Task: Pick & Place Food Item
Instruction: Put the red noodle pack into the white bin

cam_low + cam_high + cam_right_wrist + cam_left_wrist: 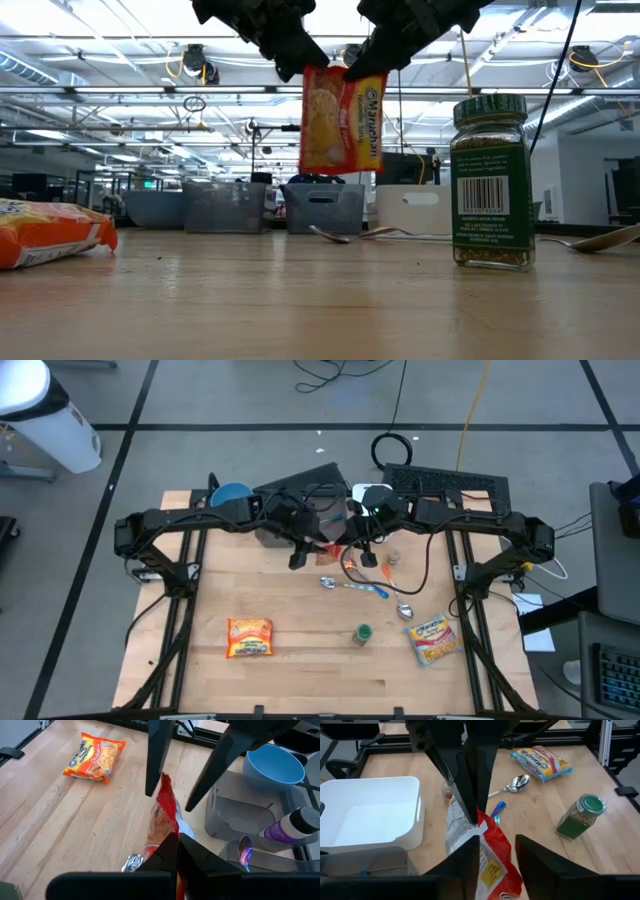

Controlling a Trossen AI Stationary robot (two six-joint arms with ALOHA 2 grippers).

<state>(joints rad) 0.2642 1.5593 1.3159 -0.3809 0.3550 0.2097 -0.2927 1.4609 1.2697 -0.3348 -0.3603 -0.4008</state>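
Observation:
A red ramen packet point(342, 120) hangs upright in the air above the table's middle point(335, 553). My right gripper point(176, 836) is shut on it, coming from the table's right side point(385, 55). My left gripper point(496, 840) stands open at the packet's upper left corner point(308, 72). Its two fingers are apart on either side of the packet's top edge point(163, 782). My right gripper pinches the packet's upper right corner point(481, 826) between its two shut fingers point(470, 790), slanting down from the table's right side. The packet hangs below the fingers, upright and clear of the table. Whether my left gripper's finger point(465, 862) touches the packet, I cannot tell.
An orange noodle packet point(250, 637), a green-lidded spice jar point(362, 633) and a yellow noodle packet point(433, 640) lie on the near half of the table, and spoons lie around its middle. A white bin point(370, 815), grey bins point(240, 815) and a blue bowl point(232, 495) stand at the back.

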